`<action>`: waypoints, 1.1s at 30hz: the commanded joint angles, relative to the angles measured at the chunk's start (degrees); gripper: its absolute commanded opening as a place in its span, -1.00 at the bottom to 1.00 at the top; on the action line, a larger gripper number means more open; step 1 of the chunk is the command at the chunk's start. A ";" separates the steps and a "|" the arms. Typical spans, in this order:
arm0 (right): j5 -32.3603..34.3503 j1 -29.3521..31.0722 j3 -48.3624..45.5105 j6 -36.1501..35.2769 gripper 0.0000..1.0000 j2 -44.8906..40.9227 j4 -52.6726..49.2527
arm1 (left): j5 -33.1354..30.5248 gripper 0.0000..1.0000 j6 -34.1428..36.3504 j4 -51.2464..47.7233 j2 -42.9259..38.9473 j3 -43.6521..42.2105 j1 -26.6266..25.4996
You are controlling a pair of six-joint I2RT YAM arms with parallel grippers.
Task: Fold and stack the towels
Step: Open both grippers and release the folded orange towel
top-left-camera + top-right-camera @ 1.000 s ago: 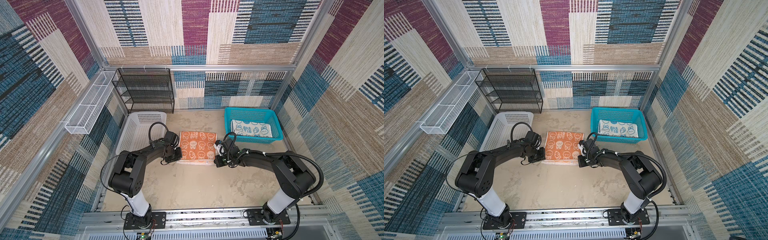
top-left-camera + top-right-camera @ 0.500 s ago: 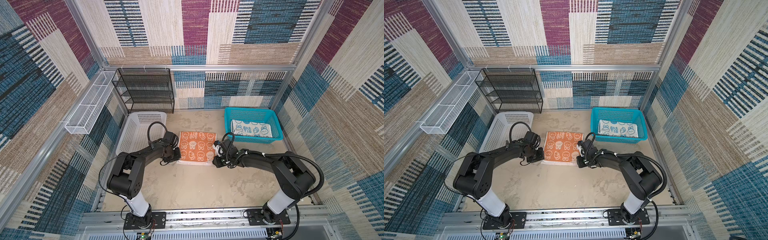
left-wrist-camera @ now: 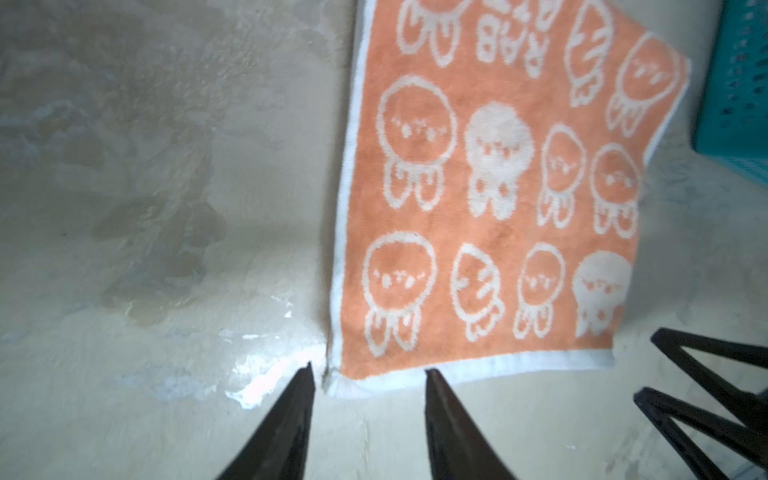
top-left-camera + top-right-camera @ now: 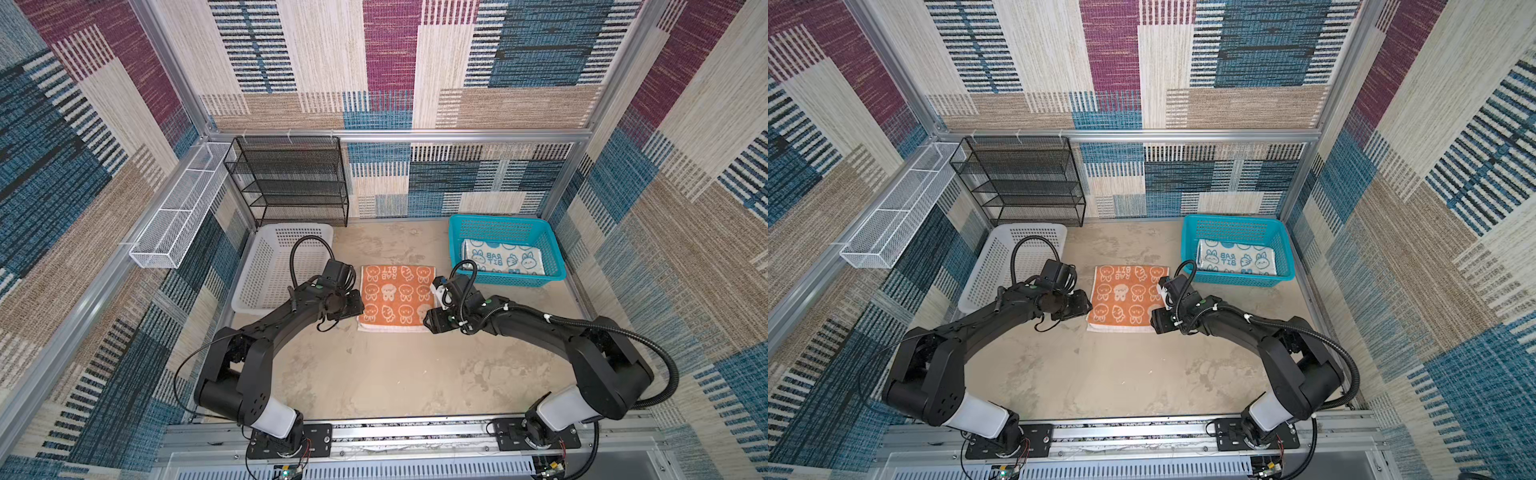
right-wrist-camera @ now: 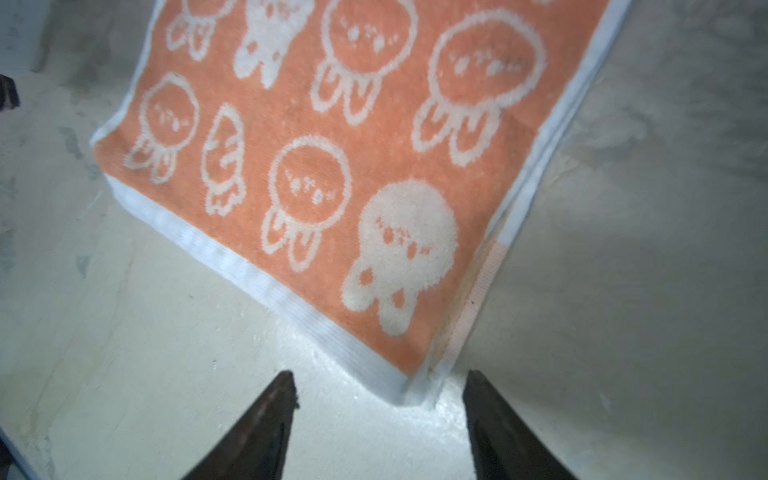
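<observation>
An orange towel [image 4: 397, 297] [image 4: 1127, 297] with white cartoon faces lies folded flat on the table's middle, shown close up in both wrist views [image 3: 490, 199] [image 5: 332, 166]. A teal-white rabbit towel [image 4: 503, 262] [image 4: 1235, 257] lies folded in the teal basket. My left gripper [image 4: 358, 308] [image 3: 370, 370] is open at the orange towel's front-left corner, which lies loose in the gap between the fingertips. My right gripper [image 4: 430, 322] [image 5: 379, 374] is open at the front-right corner, which also lies unpinched between its fingers.
The teal basket [image 4: 496, 226] [image 4: 1233, 226] stands at the back right. A white perforated basket [image 4: 274, 266] stands at the back left, just behind the left arm. A black wire rack [image 4: 291, 183] stands against the back wall, and a white wire tray [image 4: 178, 220] hangs on the left wall.
Both grippers were shut on the orange towel's front corners and have opened, letting the towel go. The towel now rests flat and both arms have lifted a little.
</observation>
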 commanded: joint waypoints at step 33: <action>-12.37 0.10 -11.35 3.58 0.98 4.75 14.17 | 6.72 0.98 -7.40 12.23 2.65 -11.06 -1.95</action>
